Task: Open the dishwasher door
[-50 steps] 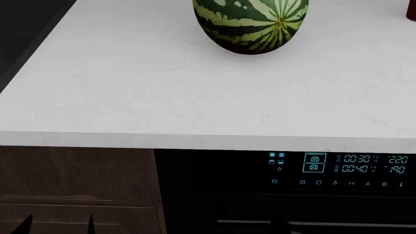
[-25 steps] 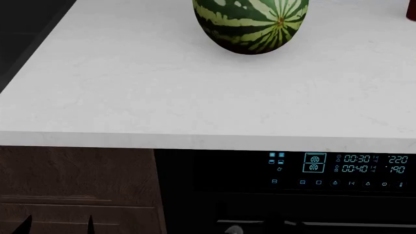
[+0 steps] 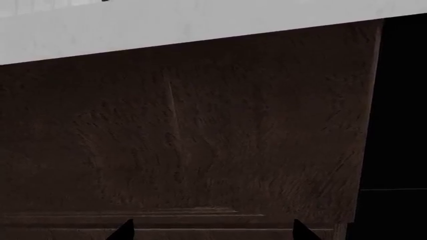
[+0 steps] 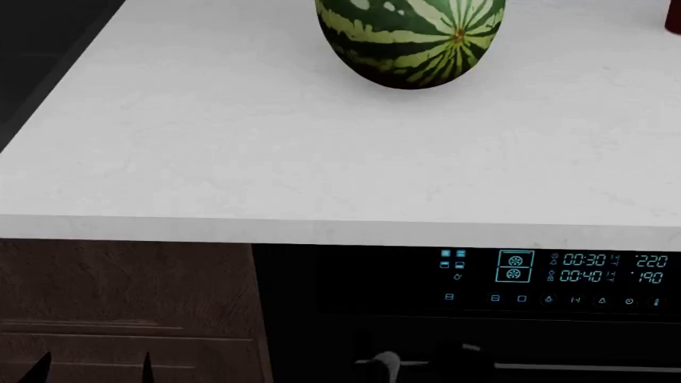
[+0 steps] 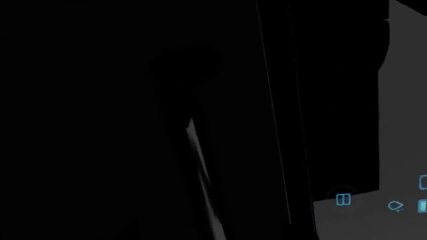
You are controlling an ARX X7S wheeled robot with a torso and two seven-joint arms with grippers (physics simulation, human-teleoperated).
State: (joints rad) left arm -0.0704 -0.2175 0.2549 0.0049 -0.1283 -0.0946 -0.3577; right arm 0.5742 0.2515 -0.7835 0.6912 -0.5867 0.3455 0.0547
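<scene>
A white, faintly marbled stone tabletop (image 4: 266, 159) fills most of the head view, with a striped green watermelon (image 4: 410, 40) sitting at its far edge. Under the tabletop's near lip, to the right, is the glossy black dishwasher door (image 4: 479, 335), just below a black control strip with cyan digits (image 4: 553, 275). Its slim silver bar handle (image 4: 575, 367) runs across low on the panel. The right gripper (image 4: 426, 363) shows there as a dark shape with a pale rounded part, at the handle's left end; whether its jaws are apart or clamped on the bar cannot be told, as the right wrist view is almost wholly black. To the left of the door stands a dark brown wooden cabinet door (image 3: 187, 140). The left gripper (image 3: 210, 231) is close in front of it, jaws apart, holding nothing.
</scene>
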